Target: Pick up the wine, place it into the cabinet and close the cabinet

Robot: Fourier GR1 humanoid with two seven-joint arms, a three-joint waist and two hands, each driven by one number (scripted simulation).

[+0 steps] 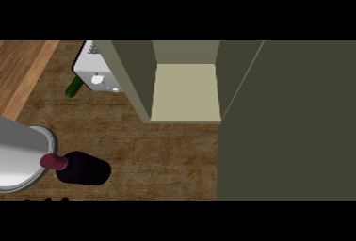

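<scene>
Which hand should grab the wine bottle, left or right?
Probably the left. The dark wine bottle with the maroon cap stands at the left of the brown counter, right beside the grey object. The right hand is not in view.

One grey object (pixel 17 157) shows at the desk's near left corner: smooth, rounded, pale metallic with a lighter rim (no cables or markings to be made out). Of a black hand (pixel 46 199) only dark specks show.
</scene>
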